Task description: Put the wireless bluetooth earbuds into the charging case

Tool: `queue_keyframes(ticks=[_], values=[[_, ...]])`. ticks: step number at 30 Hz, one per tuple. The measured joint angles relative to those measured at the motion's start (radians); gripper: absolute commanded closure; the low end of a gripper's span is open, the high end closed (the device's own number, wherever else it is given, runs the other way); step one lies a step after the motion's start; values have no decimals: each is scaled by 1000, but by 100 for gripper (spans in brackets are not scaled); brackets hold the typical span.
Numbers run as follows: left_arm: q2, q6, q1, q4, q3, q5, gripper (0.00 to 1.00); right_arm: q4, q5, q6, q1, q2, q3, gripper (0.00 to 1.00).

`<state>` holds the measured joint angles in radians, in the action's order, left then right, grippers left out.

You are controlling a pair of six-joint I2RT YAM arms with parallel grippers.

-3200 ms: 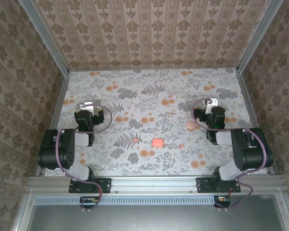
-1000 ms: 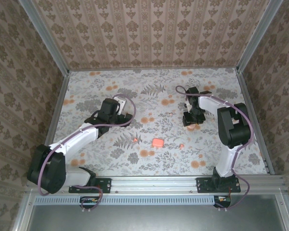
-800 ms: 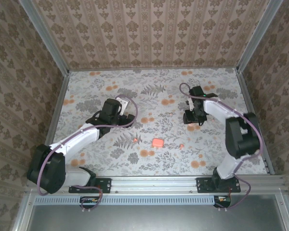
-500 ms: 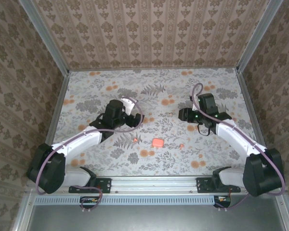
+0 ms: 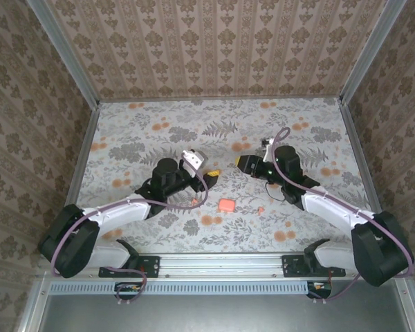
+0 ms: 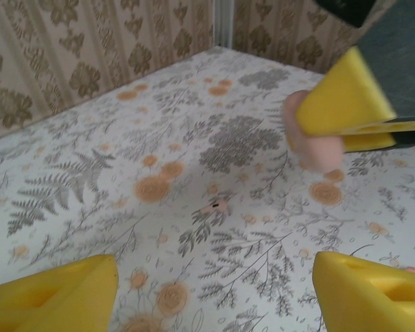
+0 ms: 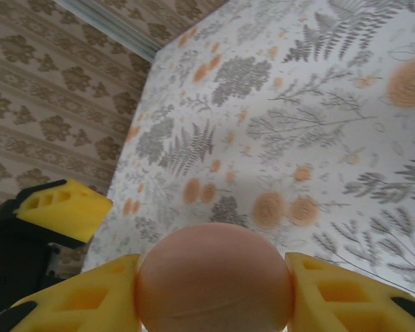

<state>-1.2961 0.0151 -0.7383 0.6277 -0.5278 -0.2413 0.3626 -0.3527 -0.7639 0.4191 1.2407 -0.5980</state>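
Charging case (image 5: pixel 226 205) lies flat on the flowered surface (image 5: pixel 124 131), front middle, with one earbud (image 5: pixel 261 209) near its right side, not touching. Farther back than the case, I see the right fingers (image 7: pixel 90 304) clamped on a pale pink rounded piece (image 7: pixel 214 283). The left fingers (image 6: pixel 55 294) stand wide apart with nothing between them, their tips close to the right ones.

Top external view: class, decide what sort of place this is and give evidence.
Probably a small enclosed robot test booth: wallpapered walls on three sides, a floral-print table, and left arm and right arm bolted to an aluminium rail.
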Motion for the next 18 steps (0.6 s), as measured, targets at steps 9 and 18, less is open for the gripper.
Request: queue_keyframes(ticks=[9, 18], values=[[-10, 58, -26, 195, 95, -89, 28, 271, -1, -125, 22, 36, 62, 56], [-22, 91, -76, 292, 96, -96, 31, 390, -40, -178, 85, 55, 73, 55]])
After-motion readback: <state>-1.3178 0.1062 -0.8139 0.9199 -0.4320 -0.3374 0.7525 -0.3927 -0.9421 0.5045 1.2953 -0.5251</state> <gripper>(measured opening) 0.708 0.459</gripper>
